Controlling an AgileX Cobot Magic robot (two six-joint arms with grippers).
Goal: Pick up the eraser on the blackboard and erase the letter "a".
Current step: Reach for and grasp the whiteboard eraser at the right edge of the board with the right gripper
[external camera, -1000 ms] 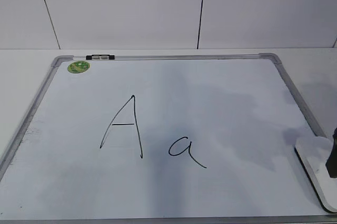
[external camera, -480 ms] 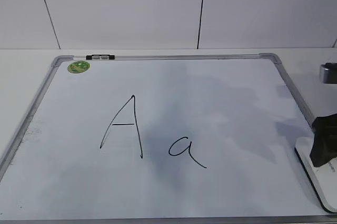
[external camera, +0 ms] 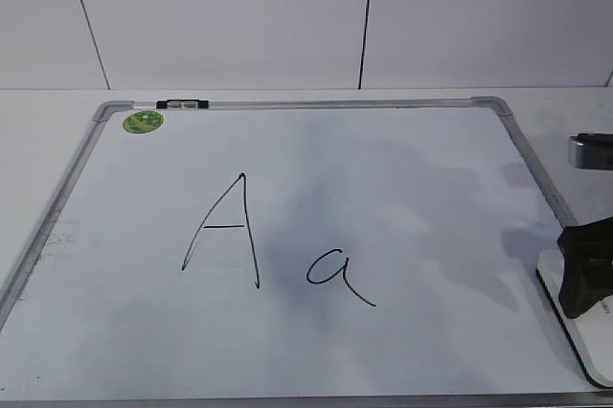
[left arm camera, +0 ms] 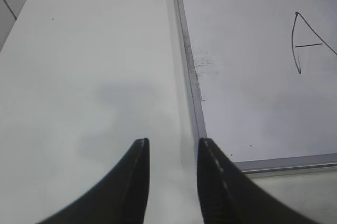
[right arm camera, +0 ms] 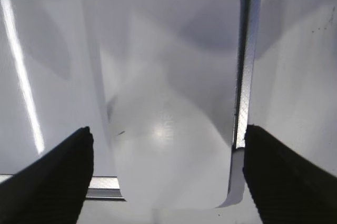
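Observation:
The blackboard (external camera: 412,188) is a white board in a grey frame, lying flat on the table. The letter "a" (external camera: 335,276) is written in thin black marker near its lower middle. The eraser (external camera: 579,336), a white rounded block, lies at the board's lower right corner, partly over the frame. My right gripper (external camera: 586,274) hangs just above it. In the right wrist view the eraser (right arm camera: 168,77) fills the middle, and the right gripper (right arm camera: 167,129) is open wide with a black finger on either side, not touching it. My left gripper (left arm camera: 174,142) is open and empty over the bare table, left of the board's frame (left arm camera: 187,50).
A taller capital "A" (external camera: 225,231) stands left of the small letter. A round green sticker (external camera: 143,122) and a small black-and-white clip (external camera: 182,103) sit at the board's top left. A white wall rises behind the table.
My right gripper has come in from the right edge to above the eraser and has dropped a little in the last half second. The eraser and the letters have not moved.

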